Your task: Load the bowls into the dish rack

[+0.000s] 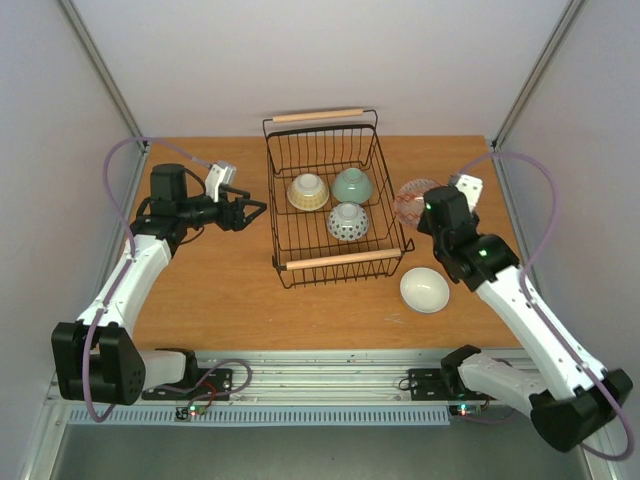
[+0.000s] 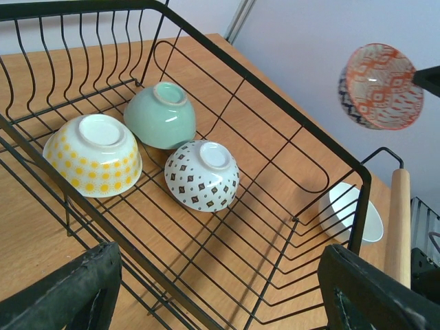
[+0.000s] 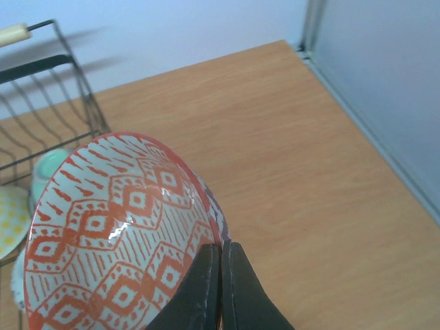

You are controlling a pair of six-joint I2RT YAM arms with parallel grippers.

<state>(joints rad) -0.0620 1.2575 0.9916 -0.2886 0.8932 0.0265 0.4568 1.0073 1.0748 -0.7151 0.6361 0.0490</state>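
The black wire dish rack [image 1: 283, 228] stands mid-table with two wooden rod handles. Three bowls lie upside down inside it: a cream bowl with yellow dots [image 1: 308, 191] [image 2: 94, 155], a pale green bowl [image 1: 352, 185] [image 2: 160, 115], and a white bowl with dark dots [image 1: 347, 221] [image 2: 202, 175]. My right gripper [image 1: 425, 212] [image 3: 221, 251] is shut on the rim of a bowl, orange-patterned inside and blue-patterned outside [image 1: 412, 200] [image 3: 117, 234] [image 2: 378, 86], held in the air right of the rack. A plain white bowl [image 1: 424, 290] [image 2: 350, 213] sits upright on the table. My left gripper [image 1: 252, 211] [image 2: 220, 295] is open and empty, left of the rack.
The wooden table [image 1: 220, 290] is enclosed by pale walls with metal corner posts [image 1: 105, 75]. A metal rail [image 1: 330, 375] runs along the near edge by the arm bases.
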